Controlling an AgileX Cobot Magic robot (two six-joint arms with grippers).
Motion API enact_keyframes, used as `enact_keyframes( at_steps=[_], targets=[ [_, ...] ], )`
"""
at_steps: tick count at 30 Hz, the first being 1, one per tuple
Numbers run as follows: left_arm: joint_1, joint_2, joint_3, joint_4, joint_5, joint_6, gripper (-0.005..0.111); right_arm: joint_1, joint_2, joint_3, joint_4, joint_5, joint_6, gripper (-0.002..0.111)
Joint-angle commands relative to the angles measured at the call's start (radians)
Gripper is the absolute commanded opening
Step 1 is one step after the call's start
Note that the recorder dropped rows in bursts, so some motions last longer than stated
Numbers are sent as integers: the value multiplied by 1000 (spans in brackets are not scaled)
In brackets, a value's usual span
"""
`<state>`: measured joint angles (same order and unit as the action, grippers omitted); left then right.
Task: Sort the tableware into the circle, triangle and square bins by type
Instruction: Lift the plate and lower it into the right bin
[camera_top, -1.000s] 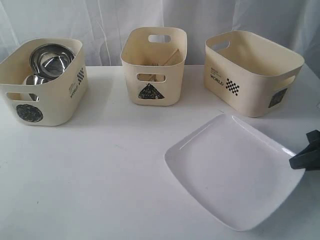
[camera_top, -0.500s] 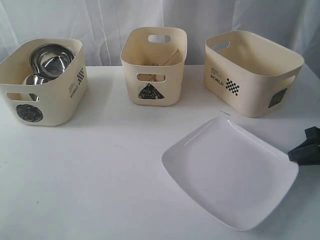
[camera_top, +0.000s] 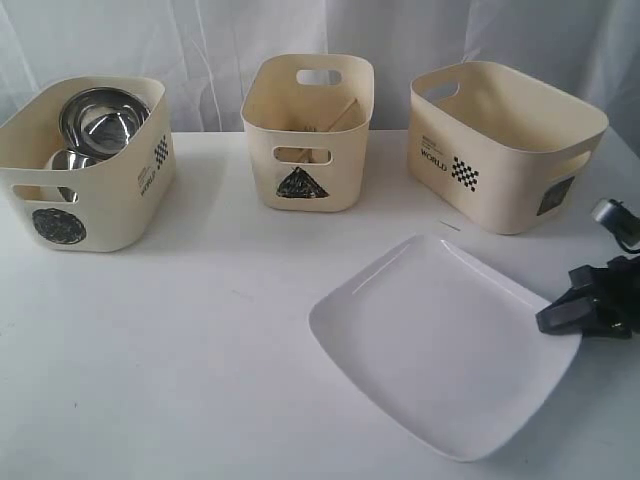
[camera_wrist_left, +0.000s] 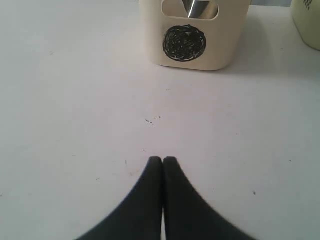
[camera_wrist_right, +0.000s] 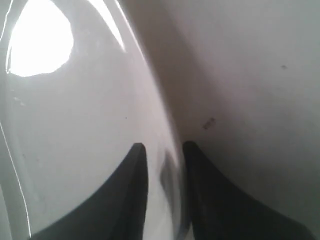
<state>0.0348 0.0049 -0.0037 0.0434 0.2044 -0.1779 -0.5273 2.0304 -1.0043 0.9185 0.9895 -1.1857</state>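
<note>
right gripper (camera_wrist_right: 162, 147) open around plate (camera_top: 440, 345) rim, near square bin (camera_top: 505, 150). left gripper (camera_wrist_left: 163, 160) closed together above table (camera_wrist_left: 75, 100), facing circle bin (camera_wrist_left: 192, 37).

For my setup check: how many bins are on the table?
3: the circle bin at the left, the triangle bin in the middle, the square bin at the right behind the plate. None seems hidden.

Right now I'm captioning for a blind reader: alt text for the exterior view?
The right gripper has its open fingers around the edge of a large white plate on a white table. Behind stand the circle bin, holding steel tableware, the triangle bin and the square bin.
</note>
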Motion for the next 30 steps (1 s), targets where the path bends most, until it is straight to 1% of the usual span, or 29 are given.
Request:
enact_keyframes(
  at_steps=[1,3,4,6,8,9,14,16,19,22,25,30],
  targets=[
    [-7,-5,4,-1,-3,-1,0,49,38,7,-70,-55,-8,16],
    [-7,-5,4,-1,-3,-1,0,58,48,7,-89,-47,32,3],
    [-7,-5,4,-1,-3,-1,0,58,50,7,-93,-38,59,0],
    [-7,-5,4,-1,-3,-1,0,58,50,5,-93,5,99,0],
    [-7,-5,4,-1,-3,-1,0,58,39,5,-83,111,118,0],
    [-7,-5,4,-1,-3,-1,0,58,22,5,-57,222,118,0],
    [-7,-5,4,-1,-3,-1,0,60,-62,5,43,232,153,0],
    [-7,-5,4,-1,-3,-1,0,62,-92,5,48,232,197,0],
    [-7,-5,4,-1,-3,-1,0,62,-143,5,53,232,313,0],
    [-7,-5,4,-1,-3,-1,0,62,-196,-1,119,232,331,0],
    [-7,-5,4,-1,-3,-1,0,62,-246,-63,183,232,368,0],
    [-7,-5,4,-1,-3,-1,0,62,-254,-209,186,232,501,0]
  ],
)
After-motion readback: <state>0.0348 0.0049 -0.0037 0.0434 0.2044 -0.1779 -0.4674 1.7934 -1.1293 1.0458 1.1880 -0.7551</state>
